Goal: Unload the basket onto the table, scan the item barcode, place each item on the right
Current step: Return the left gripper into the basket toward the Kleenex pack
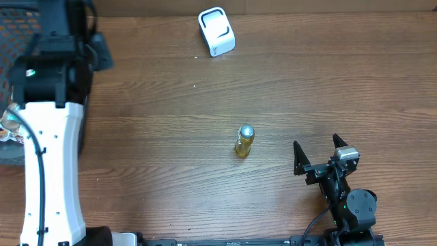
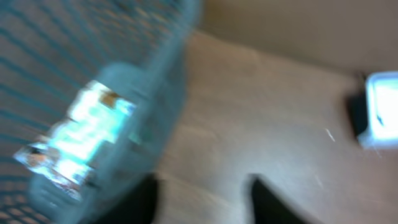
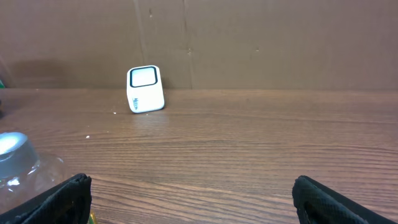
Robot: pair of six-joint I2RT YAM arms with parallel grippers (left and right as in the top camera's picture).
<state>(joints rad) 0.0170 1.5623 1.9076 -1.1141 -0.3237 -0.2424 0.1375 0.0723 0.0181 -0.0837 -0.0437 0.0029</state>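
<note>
The small bottle (image 1: 244, 141) of yellow liquid stands upright mid-worktop (image 1: 171, 102), untouched. The white scanner (image 1: 216, 31) sits at its 12 o'clock, well apart. The right gripper (image 1: 317, 156) is at its 4 o'clock, fingers spread and empty. The left gripper (image 2: 202, 186), fingers parted on nothing, hovers by the mesh basket (image 1: 13, 41) at 10 o'clock. An off-centre grab could topple the narrow bottle, or its barcode might face away from the scanner.

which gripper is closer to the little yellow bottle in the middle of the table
Right. The right gripper sits open just right of the bottle; the left gripper is far off to its left, by the mesh basket.
</note>
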